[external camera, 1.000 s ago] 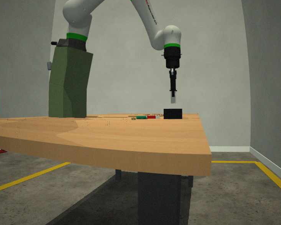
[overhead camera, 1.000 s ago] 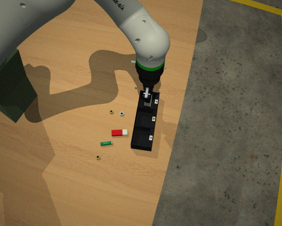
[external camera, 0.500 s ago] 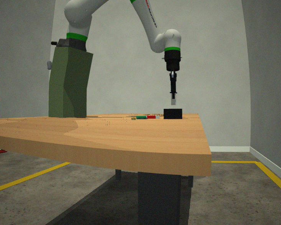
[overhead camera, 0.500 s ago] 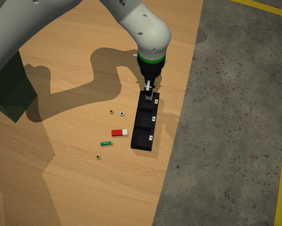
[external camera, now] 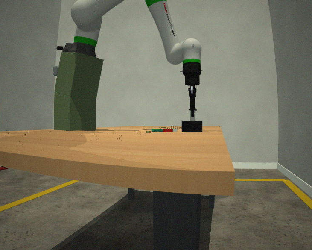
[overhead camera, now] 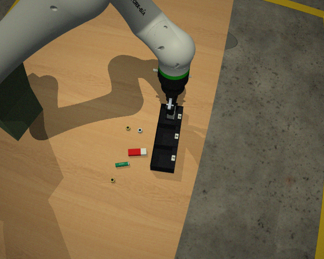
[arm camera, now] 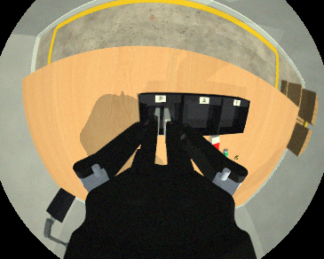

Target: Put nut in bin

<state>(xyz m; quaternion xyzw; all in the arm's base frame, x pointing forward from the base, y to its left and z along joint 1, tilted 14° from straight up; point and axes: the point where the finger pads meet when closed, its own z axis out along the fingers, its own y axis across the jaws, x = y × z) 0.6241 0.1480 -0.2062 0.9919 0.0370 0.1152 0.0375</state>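
Showing only from above is the silver nut (overhead camera: 139, 132)

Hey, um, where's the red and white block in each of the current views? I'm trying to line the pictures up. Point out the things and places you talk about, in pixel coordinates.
Top: the red and white rectangular block (overhead camera: 137, 152) (external camera: 170, 130) (arm camera: 216, 144) is just below centre, slightly left.
Exterior: low, right of centre, between the green cylinder (overhead camera: 122, 164) (external camera: 156, 130) (arm camera: 225, 153) and the bins.
Wrist: right of centre, partly hidden.
Shared landmark: the row of black bins (overhead camera: 162, 169) (external camera: 191, 126) (arm camera: 216, 97), beside the block's white end.

The top view's edge cuts off the arm's upper links (overhead camera: 72, 0).
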